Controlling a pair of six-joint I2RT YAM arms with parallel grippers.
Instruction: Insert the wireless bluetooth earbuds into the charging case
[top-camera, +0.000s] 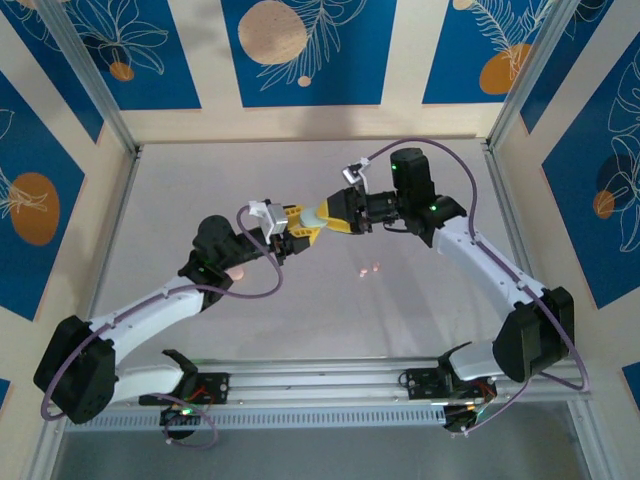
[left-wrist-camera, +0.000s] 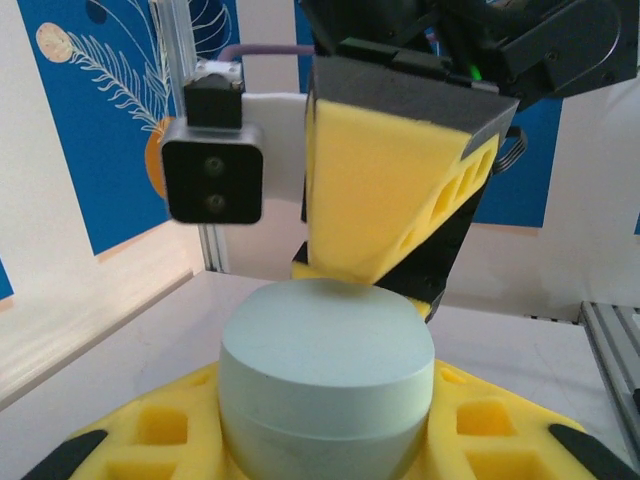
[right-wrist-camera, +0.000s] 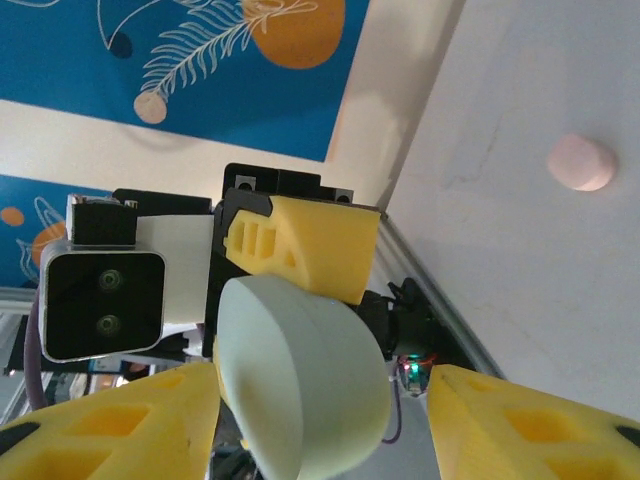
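A mint-green charging case hangs above the middle of the table where the two grippers meet. My left gripper is shut on it, its yellow foam fingers pressing both sides of the case. The case's lid is closed. My right gripper faces it from the other side and stands open. One of its fingers is against the case, while the other finger is clear of it. A pink round case lies on the table by itself.
Two small pink specks lie on the white table in front of the grippers. Something pink shows beside the left arm's wrist. Aluminium rails and patterned walls close in the table.
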